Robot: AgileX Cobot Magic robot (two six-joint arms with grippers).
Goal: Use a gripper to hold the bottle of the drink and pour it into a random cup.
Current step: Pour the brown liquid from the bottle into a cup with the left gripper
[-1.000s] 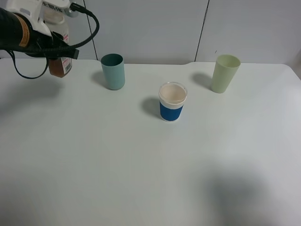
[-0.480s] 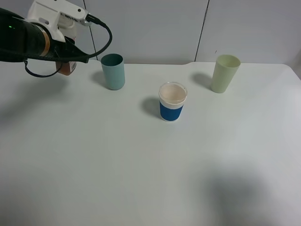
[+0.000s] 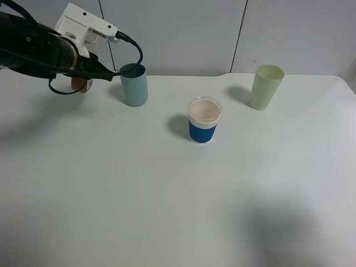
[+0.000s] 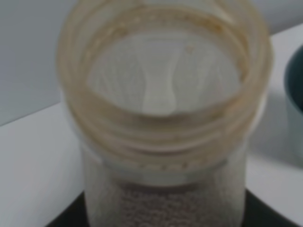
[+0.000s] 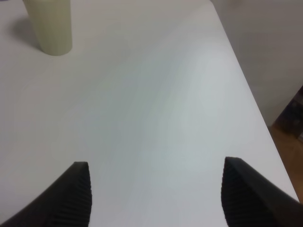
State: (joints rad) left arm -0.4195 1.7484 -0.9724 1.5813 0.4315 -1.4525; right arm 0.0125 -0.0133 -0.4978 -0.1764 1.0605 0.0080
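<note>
Right black gripper (image 5: 156, 198) spread, empty. Left black gripper (image 3: 83, 73) pinches the small clear squarish plastic bottle (image 4: 163, 118), just beside the teal plastic tumbler (image 3: 134, 84). Bottle likely light, thin-walled, slippery: hold its flat body below the neck

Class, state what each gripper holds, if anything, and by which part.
The left gripper holds the small clear plastic bottle by its body, below the neck; the right gripper holds nothing.

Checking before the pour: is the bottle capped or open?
Open: the bottle shows a bare threaded neck with no cap.
</note>
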